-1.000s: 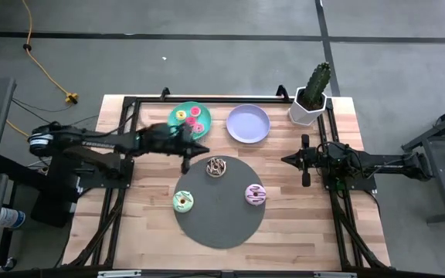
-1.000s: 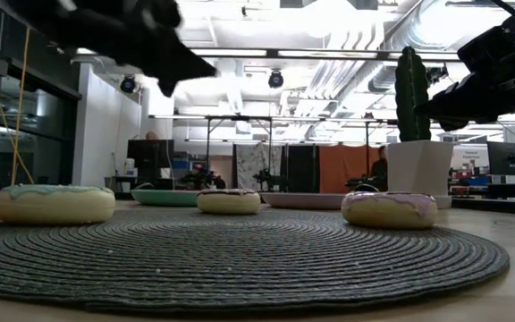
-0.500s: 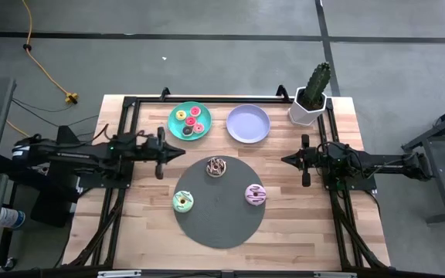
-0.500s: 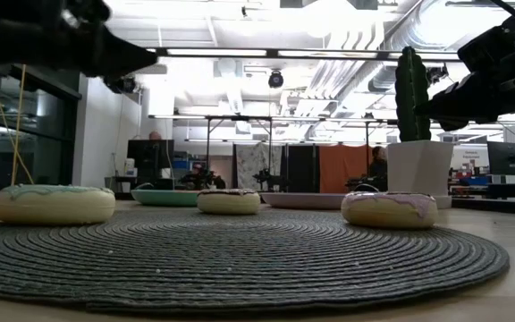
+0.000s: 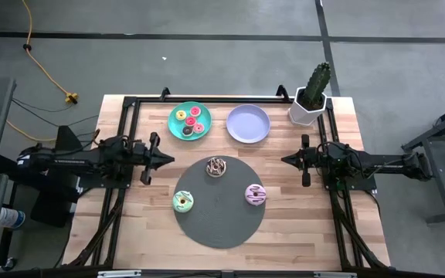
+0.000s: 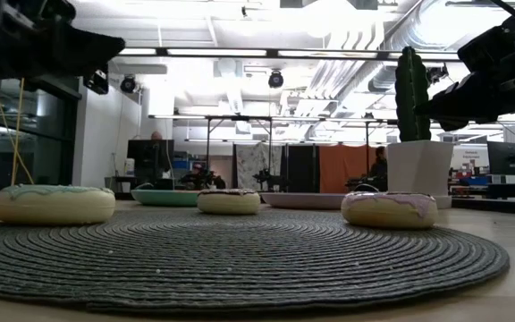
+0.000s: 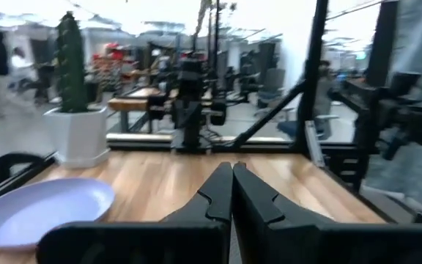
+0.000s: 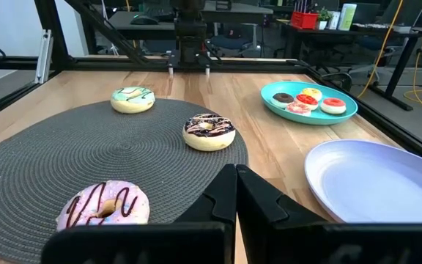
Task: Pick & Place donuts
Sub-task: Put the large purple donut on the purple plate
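Resting on a round woven grey mat [image 5: 219,224] at the centre of a wooden table [image 5: 284,224] are three large donuts; five small ones lie on a teal plate [image 5: 174,123].
Green-iced donut [image 5: 183,201] sits at the mat's left edge, chocolate-sprinkled donut [image 5: 217,166] at its far edge, pink-striped donut [image 5: 255,194] at its right edge. Small donuts [image 5: 191,120], pink, red, yellow and brown, cluster on the teal plate beside a smooth lilac plate [image 5: 248,123]. A potted cactus [image 5: 310,94] stands at the far right corner. Left gripper [image 5: 157,157] and right gripper [image 5: 290,160] hover at the table's left and right sides, fingers pressed together, empty.
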